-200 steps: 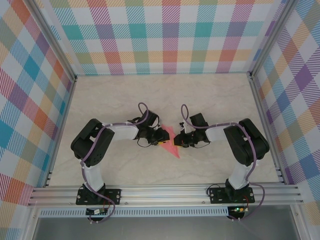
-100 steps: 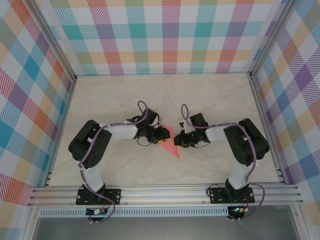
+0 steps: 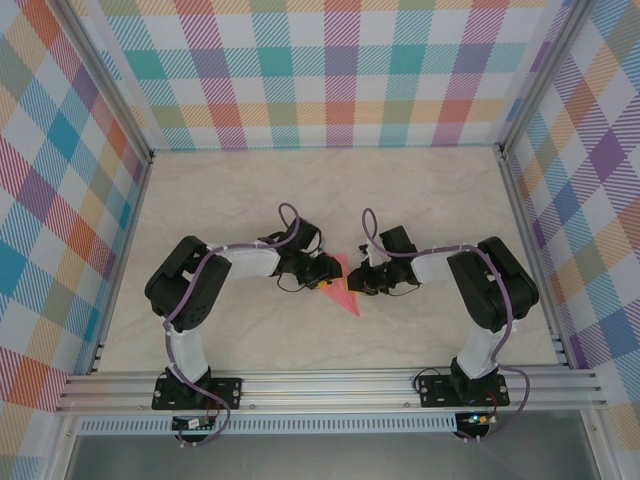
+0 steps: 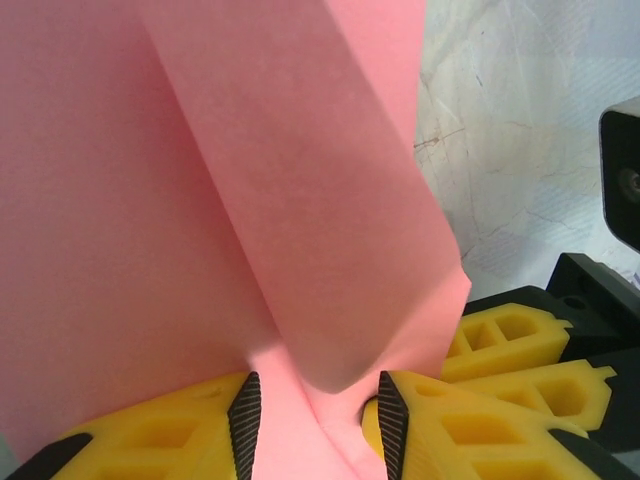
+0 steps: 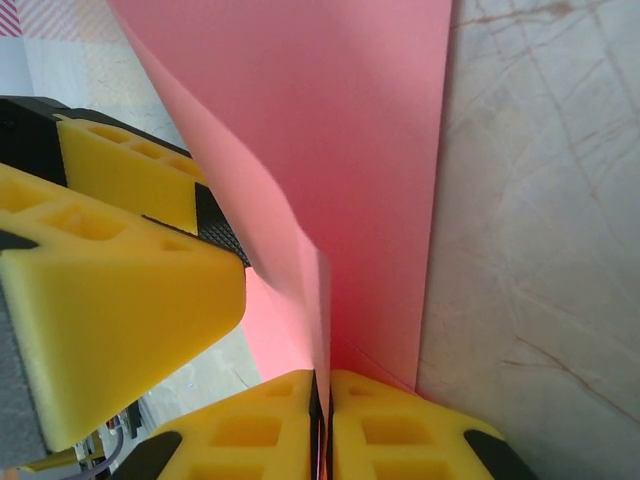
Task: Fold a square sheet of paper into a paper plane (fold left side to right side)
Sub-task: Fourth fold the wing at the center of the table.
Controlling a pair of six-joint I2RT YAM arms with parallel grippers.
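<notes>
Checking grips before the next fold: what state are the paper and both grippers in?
pink paper: partly folded, one flap raised between the grippers.
left gripper: open, jaws apart around a loose paper fold.
right gripper: shut on the paper's edge.

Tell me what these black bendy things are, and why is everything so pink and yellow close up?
They are two robot arms mounted on a metal rail along the edge of a pale marble-look table. One picture looks down from above; the other two come from tiny cameras on each arm's wrist, so things look huge. The yellow plastic pieces are fingers. Between the arms is a folded sheet of thin salmon-pink paper. The right gripper pinches it tight. The left gripper has its fingers apart around a loose fold.
</notes>
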